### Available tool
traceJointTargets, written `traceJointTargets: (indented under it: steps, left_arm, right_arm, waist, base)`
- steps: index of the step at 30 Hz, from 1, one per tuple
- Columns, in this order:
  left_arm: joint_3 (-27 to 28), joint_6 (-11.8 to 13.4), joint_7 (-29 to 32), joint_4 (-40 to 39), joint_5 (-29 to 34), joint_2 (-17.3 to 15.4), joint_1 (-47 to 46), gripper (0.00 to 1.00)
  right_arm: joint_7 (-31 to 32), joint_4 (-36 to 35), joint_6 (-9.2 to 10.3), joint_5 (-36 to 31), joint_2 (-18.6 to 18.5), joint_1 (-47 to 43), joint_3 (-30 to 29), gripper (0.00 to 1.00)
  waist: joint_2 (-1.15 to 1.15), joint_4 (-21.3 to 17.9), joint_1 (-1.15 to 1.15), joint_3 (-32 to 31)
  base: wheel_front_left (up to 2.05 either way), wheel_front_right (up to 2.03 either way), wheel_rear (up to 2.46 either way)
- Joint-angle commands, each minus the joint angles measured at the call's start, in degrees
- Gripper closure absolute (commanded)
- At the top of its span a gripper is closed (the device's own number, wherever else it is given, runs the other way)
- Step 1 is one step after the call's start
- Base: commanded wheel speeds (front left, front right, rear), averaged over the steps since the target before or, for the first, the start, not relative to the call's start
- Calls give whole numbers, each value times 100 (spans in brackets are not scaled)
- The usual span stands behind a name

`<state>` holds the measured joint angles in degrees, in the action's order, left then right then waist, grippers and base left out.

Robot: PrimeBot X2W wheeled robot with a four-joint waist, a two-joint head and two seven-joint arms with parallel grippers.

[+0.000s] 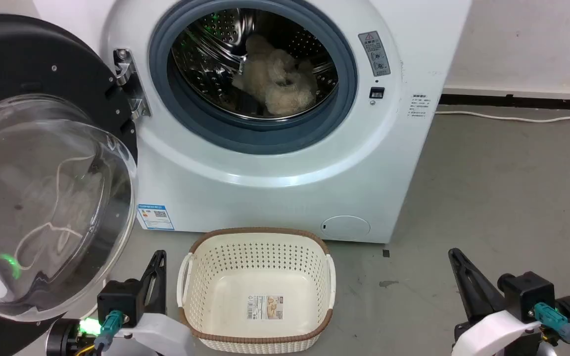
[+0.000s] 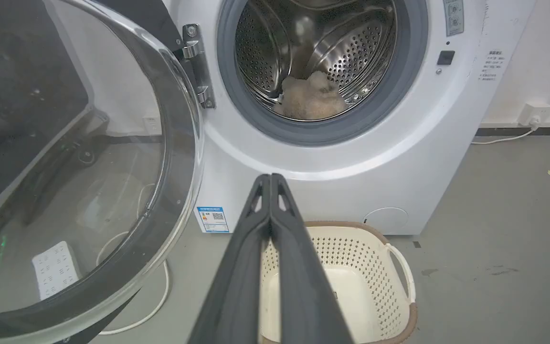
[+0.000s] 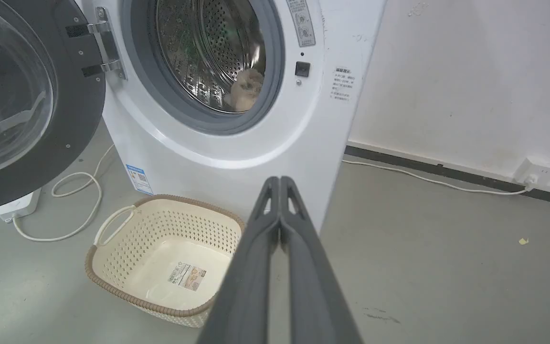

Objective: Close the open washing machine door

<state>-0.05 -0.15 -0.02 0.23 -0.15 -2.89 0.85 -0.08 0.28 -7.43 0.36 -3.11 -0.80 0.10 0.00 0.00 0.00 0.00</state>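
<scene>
Washing machine door (image 1: 47,188) is found swung wide open, hinged at the left of the washing machine (image 1: 275,188); glossy black frame and bulging clear glass are noted. Left gripper (image 2: 270,177) is held near its lower edge, right gripper (image 3: 280,179) well apart. Both pairs of fingers are pressed together, empty.

The washing machine door (image 1: 47,168) runs off the head view's left and bottom edges. The washing machine (image 1: 285,188) loses its top at the upper edge. A pale fluffy heap (image 1: 275,81) lies in the drum (image 1: 206,69); what it is cannot be told. Print on the blue sticker (image 1: 155,217), the grey warning label (image 1: 375,53) and the label inside the basket (image 1: 260,231) is too small to read. In the left wrist view the left gripper (image 2: 271,177) hides part of the basket, whose near rim the bottom edge cuts off.
</scene>
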Motion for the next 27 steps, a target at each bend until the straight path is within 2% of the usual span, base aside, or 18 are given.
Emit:
traceJointTargets:
  steps: [1,27]
  left_arm:
    - [5,15,2,-23,15,2,-85,100]
    - [5,15,2,-23,15,2,-85,100]
  right_arm:
    - [8,-28,-6,-36,24,80,-10,100]
    - [8,-28,-6,-36,24,80,-10,100]
  waist:
    - [0,0,0,0]
    - [0,0,0,0]
  base:
    - [0,0,0]
    - [0,0,0]
